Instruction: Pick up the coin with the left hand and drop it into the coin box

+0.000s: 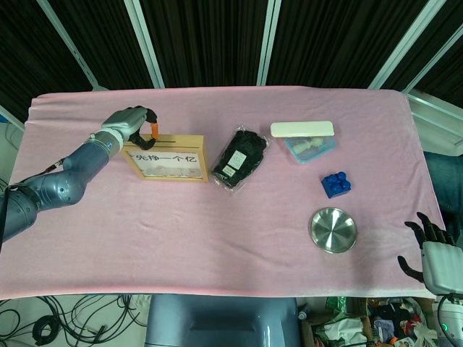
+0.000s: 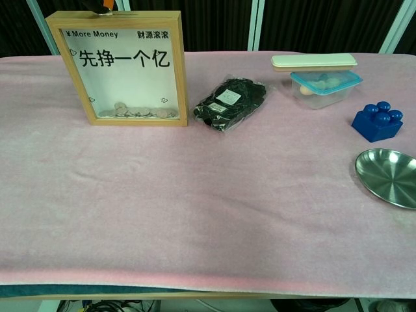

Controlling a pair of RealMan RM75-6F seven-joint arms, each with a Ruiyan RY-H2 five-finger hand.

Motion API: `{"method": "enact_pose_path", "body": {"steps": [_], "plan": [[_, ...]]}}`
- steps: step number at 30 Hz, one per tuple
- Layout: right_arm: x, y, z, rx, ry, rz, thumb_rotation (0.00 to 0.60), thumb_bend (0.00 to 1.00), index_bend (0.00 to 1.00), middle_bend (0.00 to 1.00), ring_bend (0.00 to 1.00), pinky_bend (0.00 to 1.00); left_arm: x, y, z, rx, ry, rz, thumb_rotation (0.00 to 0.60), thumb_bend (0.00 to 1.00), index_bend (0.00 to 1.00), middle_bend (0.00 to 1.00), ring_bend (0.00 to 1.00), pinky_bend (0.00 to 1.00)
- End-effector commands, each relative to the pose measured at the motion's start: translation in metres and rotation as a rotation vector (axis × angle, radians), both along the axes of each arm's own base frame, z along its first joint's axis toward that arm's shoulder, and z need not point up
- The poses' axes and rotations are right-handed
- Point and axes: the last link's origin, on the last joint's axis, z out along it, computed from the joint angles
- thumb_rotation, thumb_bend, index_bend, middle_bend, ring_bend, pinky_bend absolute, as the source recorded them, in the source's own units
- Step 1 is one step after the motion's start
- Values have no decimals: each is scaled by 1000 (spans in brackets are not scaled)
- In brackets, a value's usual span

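L hand hovers over top edge of wooden coin box, fingertips curled at the slot; the orange coin is pinched there. R hand hangs off table's near-right corner, fingers spread, holding nothing.

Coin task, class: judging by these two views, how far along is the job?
Done: the left hand has been lowered to the top edge of the coin box. In hand: its fingertips sit over the frame's top; the orange coin is pinched between them. Left: releasing it into the box. The right hand hangs off the table's edge.
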Motion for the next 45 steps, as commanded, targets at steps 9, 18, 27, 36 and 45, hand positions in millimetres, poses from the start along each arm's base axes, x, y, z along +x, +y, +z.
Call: {"method": "enact_pose_path", "body": {"steps": [9,18,27,36,45], "plan": [[0,0,0,1,-4,-2,600,201,238,63,163,200,12,-8,13,-8,-20,-34,600,549,194,129,0,0],[0,0,1,-2,-8,-7,600,200,238,63,163,200,25,-14,28,30,-47,-76,600,549,144,120,0,0],[0,0,-1,5,-9,-5,600,201,238,63,163,200,21,-44,56,156,47,-232,600,464,133,115,0,0],[2,-2,2,-8,4,20,600,201,197,63,163,200,-56,-158,67,384,200,-355,600,335,125,99,0,0],[5,-1,0,-7,28,63,600,201,163,63,163,199,-135,-257,36,404,138,-268,600,333,129,64,0,0]]}}
